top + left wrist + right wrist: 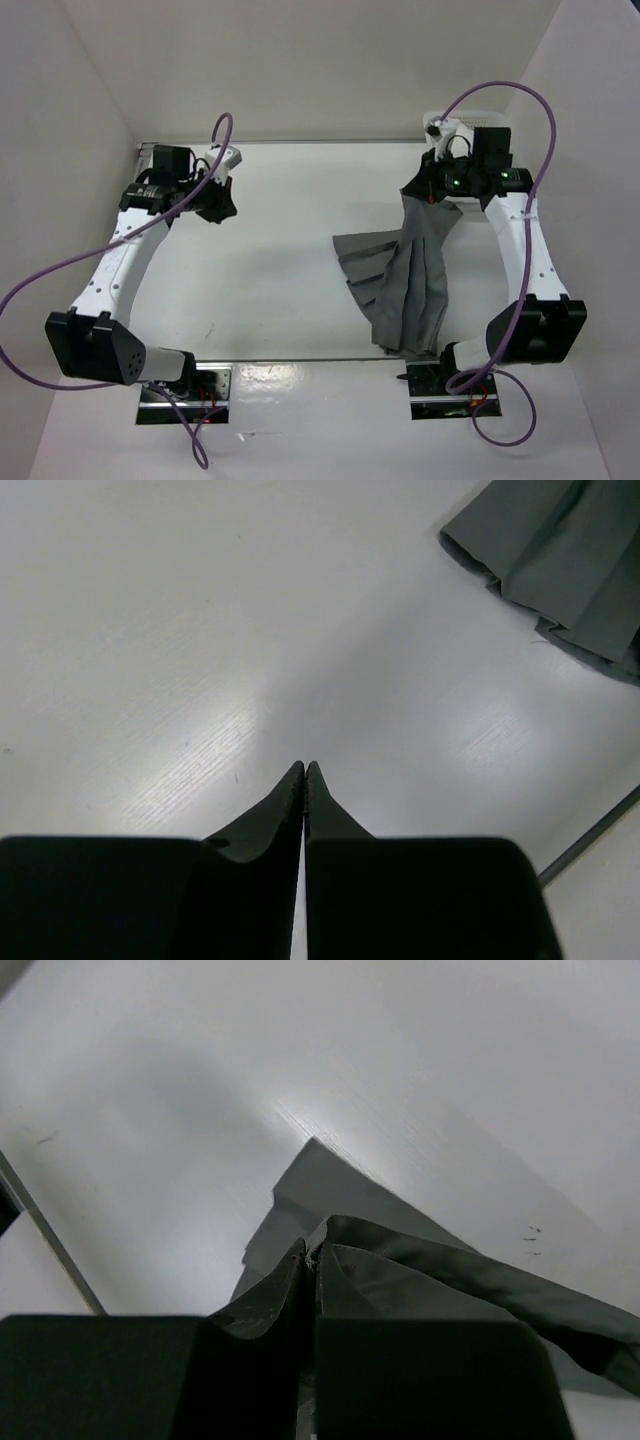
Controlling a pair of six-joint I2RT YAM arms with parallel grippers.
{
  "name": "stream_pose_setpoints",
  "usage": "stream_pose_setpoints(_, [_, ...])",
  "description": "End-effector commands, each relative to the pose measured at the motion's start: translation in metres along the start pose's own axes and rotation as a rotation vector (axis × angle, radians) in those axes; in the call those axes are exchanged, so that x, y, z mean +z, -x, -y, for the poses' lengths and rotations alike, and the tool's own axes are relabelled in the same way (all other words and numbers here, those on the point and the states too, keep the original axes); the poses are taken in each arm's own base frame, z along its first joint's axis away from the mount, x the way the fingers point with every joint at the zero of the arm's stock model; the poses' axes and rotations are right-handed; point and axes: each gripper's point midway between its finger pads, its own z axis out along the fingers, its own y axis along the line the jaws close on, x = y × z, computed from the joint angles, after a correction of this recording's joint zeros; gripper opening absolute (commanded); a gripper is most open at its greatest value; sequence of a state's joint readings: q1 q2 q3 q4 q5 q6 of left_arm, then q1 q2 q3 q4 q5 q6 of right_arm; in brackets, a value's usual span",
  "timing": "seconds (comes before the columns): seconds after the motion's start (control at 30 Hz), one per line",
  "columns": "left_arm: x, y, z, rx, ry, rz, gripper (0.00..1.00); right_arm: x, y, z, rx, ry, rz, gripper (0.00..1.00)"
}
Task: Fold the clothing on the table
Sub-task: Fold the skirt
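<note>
The clothing is a grey pleated skirt at the right of the white table. One end is lifted toward the far right, and the rest trails down to the near edge. My right gripper is shut on that raised edge, with fabric draped over its fingertips in the right wrist view. My left gripper hangs over the far left of the table, shut with nothing between its fingers. A corner of the skirt shows at the top right of the left wrist view.
A white basket stands at the far right behind the right wrist. A thin metal rail runs along the near table edge, and white walls close in on both sides. Purple cables loop from both arms.
</note>
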State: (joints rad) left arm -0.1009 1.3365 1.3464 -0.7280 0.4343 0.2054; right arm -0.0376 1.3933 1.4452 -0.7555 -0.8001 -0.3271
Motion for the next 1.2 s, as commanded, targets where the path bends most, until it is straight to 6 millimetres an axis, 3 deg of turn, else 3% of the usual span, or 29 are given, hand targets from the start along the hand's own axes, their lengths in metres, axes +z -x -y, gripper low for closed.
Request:
stream_pose_setpoints(0.0, [0.022,0.01,-0.006,-0.005,-0.027,0.055,0.07,0.017,0.004,0.013,-0.082,-0.049,-0.004,0.0])
stream_pose_setpoints(0.03, [0.028,0.009,-0.003,-0.018,-0.057,0.058,0.21,0.021,-0.001,0.019,-0.068,-0.054,-0.021,0.0])
stream_pose_setpoints(0.17, [0.061,0.001,0.008,-0.065,-0.166,0.038,0.4,0.024,-0.003,0.029,-0.067,-0.089,-0.044,0.0])
stream_pose_setpoints(0.27, [0.094,0.006,0.028,-0.047,-0.239,0.011,0.54,0.023,-0.011,0.037,-0.064,-0.132,-0.074,0.0])
stream_pose_setpoints(0.43, [0.147,0.014,0.094,-0.002,-0.42,-0.045,0.73,0.013,-0.031,0.047,-0.067,-0.225,-0.134,0.0])
stream_pose_setpoints(0.47, [0.154,0.015,0.104,0.017,-0.439,-0.046,0.75,0.011,-0.033,0.047,-0.078,-0.235,-0.138,0.0])
stream_pose_setpoints(0.5, [0.159,0.017,0.128,0.044,-0.479,-0.055,0.77,0.006,-0.037,0.048,-0.066,-0.241,-0.144,0.0])
stream_pose_setpoints(0.57, [0.177,0.013,0.143,0.057,-0.503,-0.08,0.79,-0.006,-0.046,0.05,-0.043,-0.268,-0.146,0.0])
stream_pose_setpoints(0.6, [0.18,0.019,0.161,0.084,-0.541,-0.073,0.79,-0.01,-0.05,0.052,-0.043,-0.278,-0.147,0.0])
stream_pose_setpoints(0.73, [0.212,0.001,0.189,0.128,-0.594,-0.133,0.79,-0.022,-0.064,0.05,-0.015,-0.291,-0.142,0.0])
stream_pose_setpoints(0.83, [0.229,-0.001,0.201,0.19,-0.587,-0.137,0.77,-0.03,-0.071,0.05,0.006,-0.3,-0.141,0.0])
stream_pose_setpoints(0.9, [0.24,0.0,0.199,0.212,-0.55,-0.137,0.77,-0.039,-0.072,0.052,0.016,-0.323,-0.133,0.0])
stream_pose_setpoints(1.1, [0.28,-0.009,0.164,0.252,-0.327,-0.145,0.83,-0.05,-0.073,0.052,0.034,-0.328,-0.1,0.0])
stream_pose_setpoints(1.17, [0.287,-0.013,0.161,0.285,-0.295,-0.149,0.83,-0.051,-0.073,0.052,0.038,-0.324,-0.094,0.0])
